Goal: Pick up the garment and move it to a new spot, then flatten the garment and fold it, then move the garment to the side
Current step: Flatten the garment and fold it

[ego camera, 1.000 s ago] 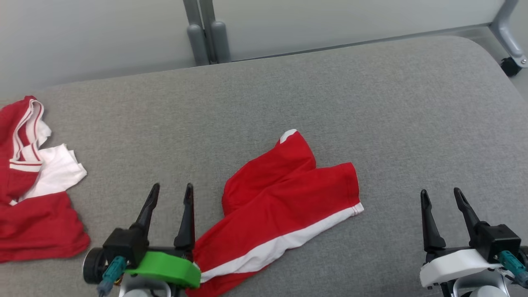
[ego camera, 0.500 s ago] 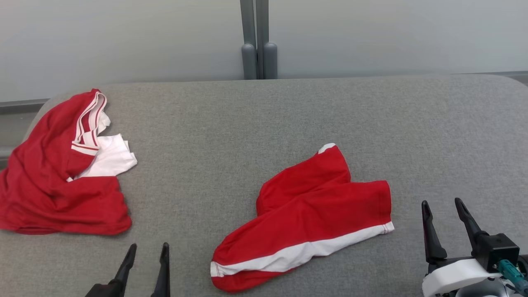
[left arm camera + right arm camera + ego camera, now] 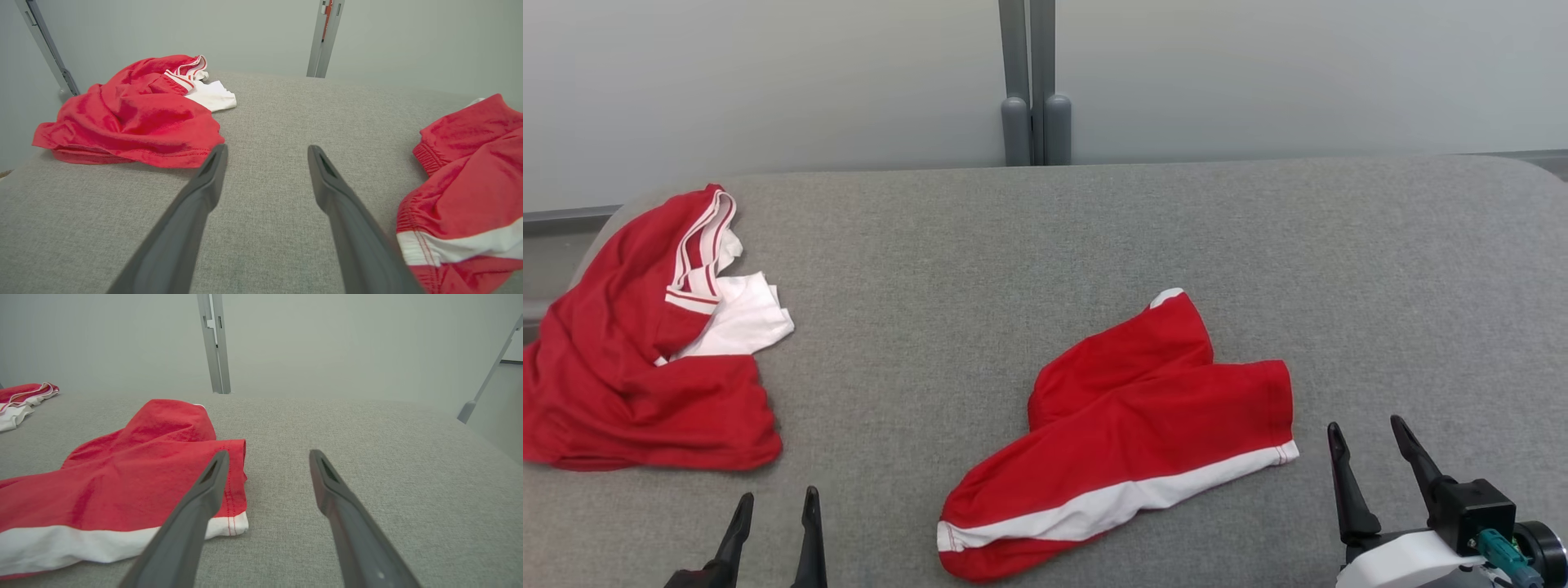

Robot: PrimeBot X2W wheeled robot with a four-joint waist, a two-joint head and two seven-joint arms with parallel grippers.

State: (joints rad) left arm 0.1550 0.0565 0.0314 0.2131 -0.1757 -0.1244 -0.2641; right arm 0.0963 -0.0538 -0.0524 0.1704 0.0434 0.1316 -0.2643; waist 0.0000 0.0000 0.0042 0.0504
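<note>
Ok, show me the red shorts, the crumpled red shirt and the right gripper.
red shorts (image 3: 1152,416): head view, middle of the red fabric above the white stripe.
crumpled red shirt (image 3: 621,392): head view, on its red body panel.
right gripper (image 3: 1365,425): head view, midway between its two fingertips.

Shorts (image 3: 1127,433) lie on padded top (image 3: 1013,245), a little right of its centre as we face it. Shirt (image 3: 629,367) on same top at far left, well apart from shorts, reaching left edge. Twin posts (image 3: 1035,122) stand behind top's far edge, about mid-width. Our left gripper (image 3: 778,495) at near edge, between shirt and shorts, touching neither. Our right gripper (image 3: 1365,425) at near right, just beside shorts' right end, apart from it. We note wall behind posts.
</note>
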